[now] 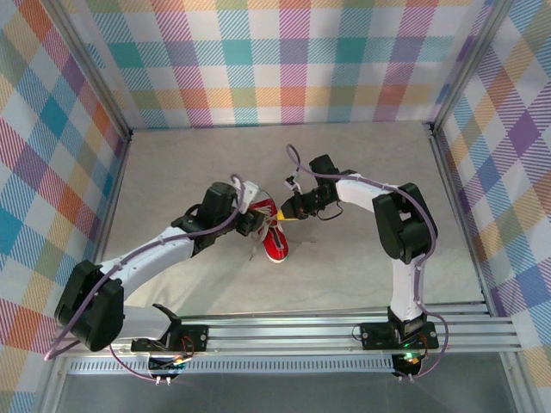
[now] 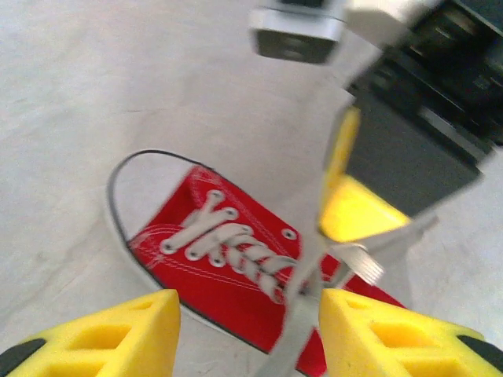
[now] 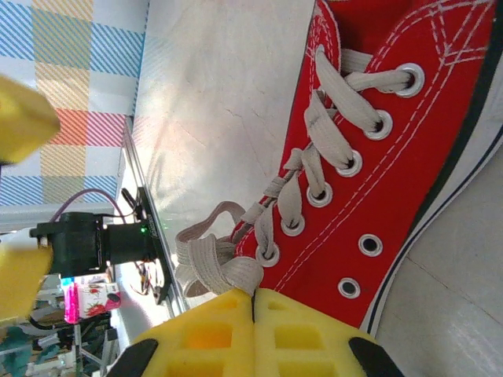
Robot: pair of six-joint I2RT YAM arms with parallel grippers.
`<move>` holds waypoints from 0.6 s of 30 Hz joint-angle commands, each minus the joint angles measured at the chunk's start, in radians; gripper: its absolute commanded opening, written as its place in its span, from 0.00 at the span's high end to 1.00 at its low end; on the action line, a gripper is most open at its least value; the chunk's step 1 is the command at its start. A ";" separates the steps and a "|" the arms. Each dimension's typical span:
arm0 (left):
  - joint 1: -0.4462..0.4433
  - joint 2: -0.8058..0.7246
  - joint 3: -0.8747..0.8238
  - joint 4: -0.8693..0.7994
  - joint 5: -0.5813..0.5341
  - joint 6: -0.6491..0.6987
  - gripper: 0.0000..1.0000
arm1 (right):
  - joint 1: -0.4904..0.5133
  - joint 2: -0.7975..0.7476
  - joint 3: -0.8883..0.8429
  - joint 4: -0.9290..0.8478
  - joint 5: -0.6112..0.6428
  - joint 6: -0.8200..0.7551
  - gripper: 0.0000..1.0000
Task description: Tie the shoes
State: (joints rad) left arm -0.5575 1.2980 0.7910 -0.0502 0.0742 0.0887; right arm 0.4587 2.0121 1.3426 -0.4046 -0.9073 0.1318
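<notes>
sneaker (image 1: pixel 275 245): one, red | left hand (image 2: pixel 247 314) spread | right hand (image 3: pixel 253 305) pinching its lace (image 3: pixel 206 255)

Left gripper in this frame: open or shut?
Open. Left gripper shows its yellow fingers well apart above the red sneaker, with a lace passing between them.

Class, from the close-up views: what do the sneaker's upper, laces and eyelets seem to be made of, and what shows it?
The upper looks like canvas: matte red, white stitching. The laces look like flat woven fabric, maybe cotton: dull grey-white, visible weave. The eyelets seem metal: silvery rings with a sheen.
</notes>
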 commanded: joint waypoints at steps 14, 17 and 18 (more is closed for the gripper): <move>0.073 0.000 -0.215 0.057 0.208 -0.150 0.51 | 0.018 0.010 0.067 -0.067 0.025 -0.047 1.00; 0.073 0.068 -0.190 0.083 0.229 -0.153 0.52 | 0.021 0.014 0.078 -0.076 0.032 -0.047 1.00; 0.073 0.089 -0.184 0.099 0.234 -0.155 0.52 | 0.022 0.016 0.081 -0.079 0.036 -0.047 1.00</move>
State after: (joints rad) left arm -0.4919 1.3460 0.5861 -0.0135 0.2604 -0.0559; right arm 0.4728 2.0132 1.3937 -0.4538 -0.8734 0.1112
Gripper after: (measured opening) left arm 0.481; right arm 0.042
